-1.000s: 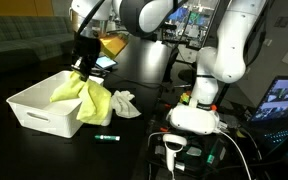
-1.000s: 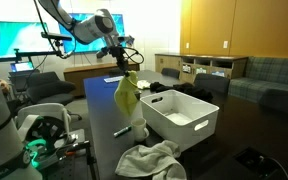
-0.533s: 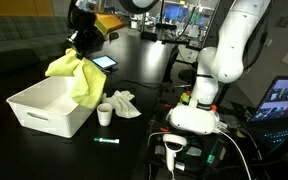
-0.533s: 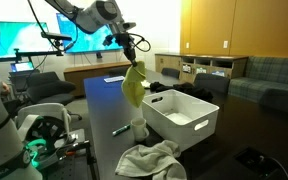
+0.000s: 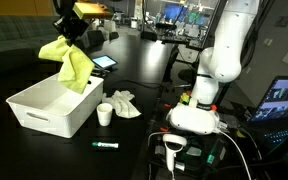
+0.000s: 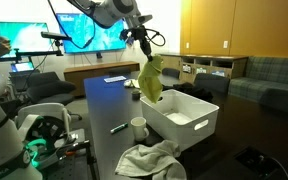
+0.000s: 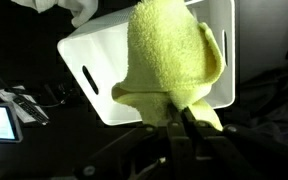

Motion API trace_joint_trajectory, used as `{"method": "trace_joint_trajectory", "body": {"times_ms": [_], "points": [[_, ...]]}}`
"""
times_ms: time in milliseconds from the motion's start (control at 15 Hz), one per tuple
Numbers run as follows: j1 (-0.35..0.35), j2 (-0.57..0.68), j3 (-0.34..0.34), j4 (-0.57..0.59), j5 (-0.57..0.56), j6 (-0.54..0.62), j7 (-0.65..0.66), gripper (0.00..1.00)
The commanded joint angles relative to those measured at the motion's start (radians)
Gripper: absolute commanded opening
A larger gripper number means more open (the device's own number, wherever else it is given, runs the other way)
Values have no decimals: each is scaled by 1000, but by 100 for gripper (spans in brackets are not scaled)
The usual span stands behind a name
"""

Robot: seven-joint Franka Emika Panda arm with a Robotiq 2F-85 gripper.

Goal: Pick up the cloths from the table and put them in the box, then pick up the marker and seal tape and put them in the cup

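Large white rectangular plastic box (image 5: 46, 121) sits at the left of the wide black table (image 5: 44, 155). Its rolled rim is unobstructed on the near long side, and its interior shows white in the wrist view.

Above it the gripper (image 5: 72, 34) is clenched on the top of the bright yellow fabric cloth (image 5: 69, 62). The cloth hangs free, well off the tabletop. In the wrist view it drapes over the box opening. In an exterior view its lower edge lies against the far rim line; I cannot tell if it touches.

Right of the box's corner stands the small white round cup (image 5: 104, 114), upright, just beside the box wall. The slim teal-green marker (image 5: 106, 144) lies flat in front of the cup, apart from it, with bare table around it.

The smaller white crumpled cloth (image 5: 123, 102) lies just right of the cup.

Farther right is the white robot base (image 5: 198, 112), well apart.
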Motion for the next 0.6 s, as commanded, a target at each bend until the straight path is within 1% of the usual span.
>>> {"method": "trace_joint_trajectory", "body": {"times_ms": [0, 133, 200, 400, 533], "points": [[35, 96, 12, 103, -50, -48, 119, 2], [56, 129, 5, 124, -56, -56, 152, 2], [53, 166, -12, 155, -56, -50, 150, 2], [63, 227, -43, 210, -55, -51, 197, 2], [64, 273, -77, 249, -56, -45, 232, 2]]}}
